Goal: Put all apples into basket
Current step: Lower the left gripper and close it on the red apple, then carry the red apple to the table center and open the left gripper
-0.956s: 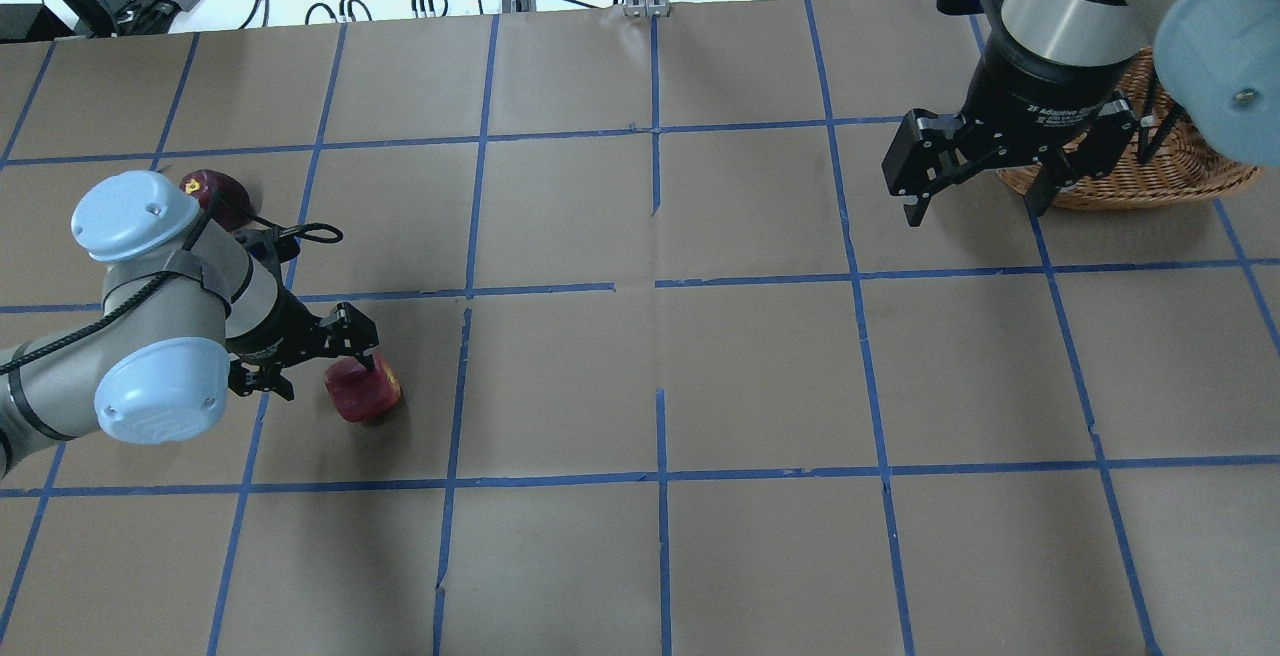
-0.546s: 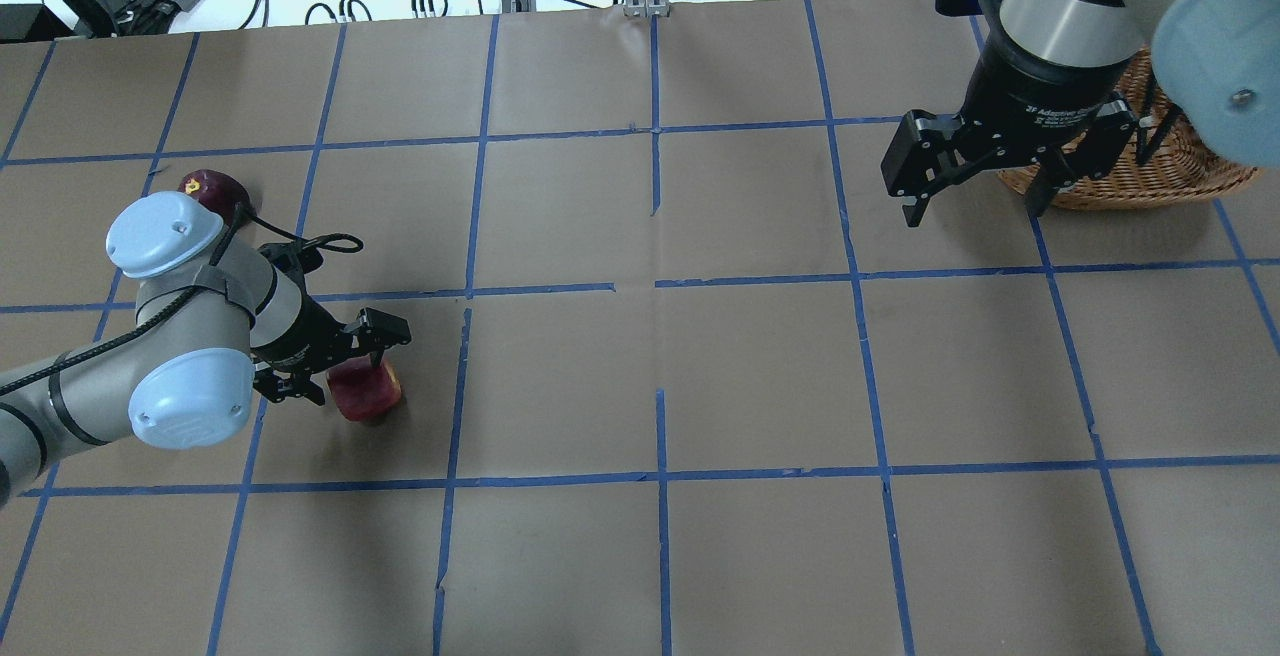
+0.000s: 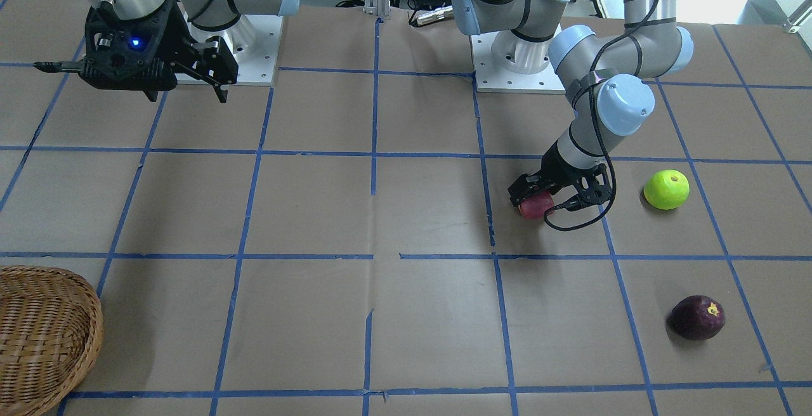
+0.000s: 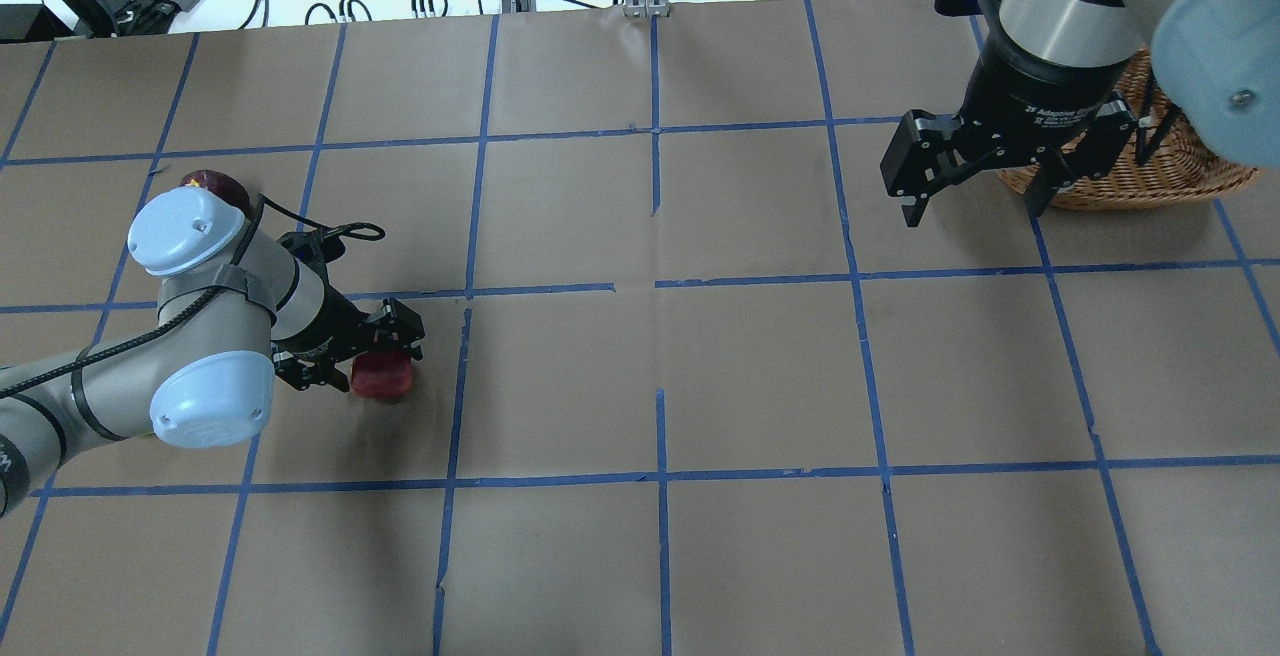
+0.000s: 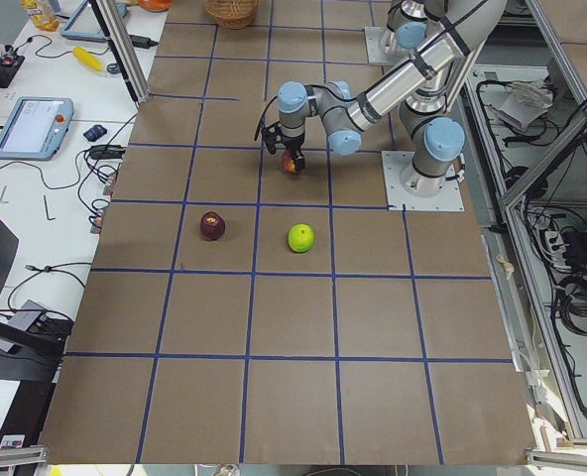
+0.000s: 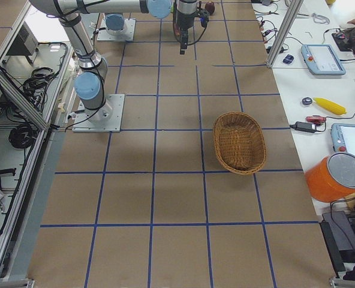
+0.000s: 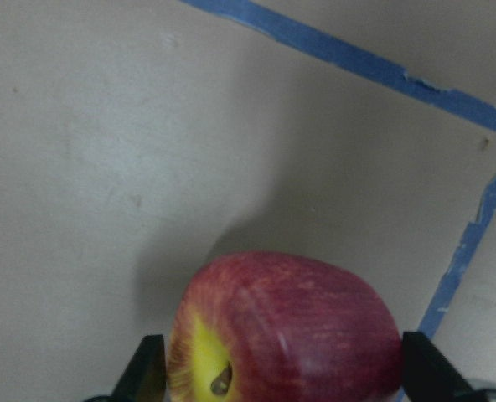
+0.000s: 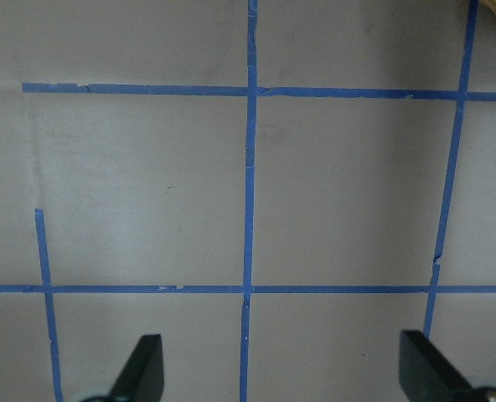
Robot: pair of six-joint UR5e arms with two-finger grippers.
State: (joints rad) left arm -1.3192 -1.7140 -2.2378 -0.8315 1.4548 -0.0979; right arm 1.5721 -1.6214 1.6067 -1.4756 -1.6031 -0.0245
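Presently, the left gripper [image 4: 372,364] is seen spread wide and lowered around the red apple [image 7: 290,327], one finger [image 7: 150,373] being placed on each flank of the fruit. In the left wrist view the apple nearly fills the gap, though whether the pads are actually pressed against the skin cannot be settled from the narrow dark margins. The apple appears to rest on the brown paper table [image 4: 640,376], in its left half, so it is judged that a grasp is being set up and not yet completed. Further out, the green apple [image 3: 666,189] and the purple apple [image 3: 698,318] are found lying loose on the same side, well apart from each other and from the gripper. The right gripper [image 4: 975,208] is held wide open and empty high above the table, well back from the basket [image 6: 216,141], which lies at the far right end and in which no fruit is seen. None of the three apples can be counted as delivered; all three placements are left to be made, the red one being first in hand.
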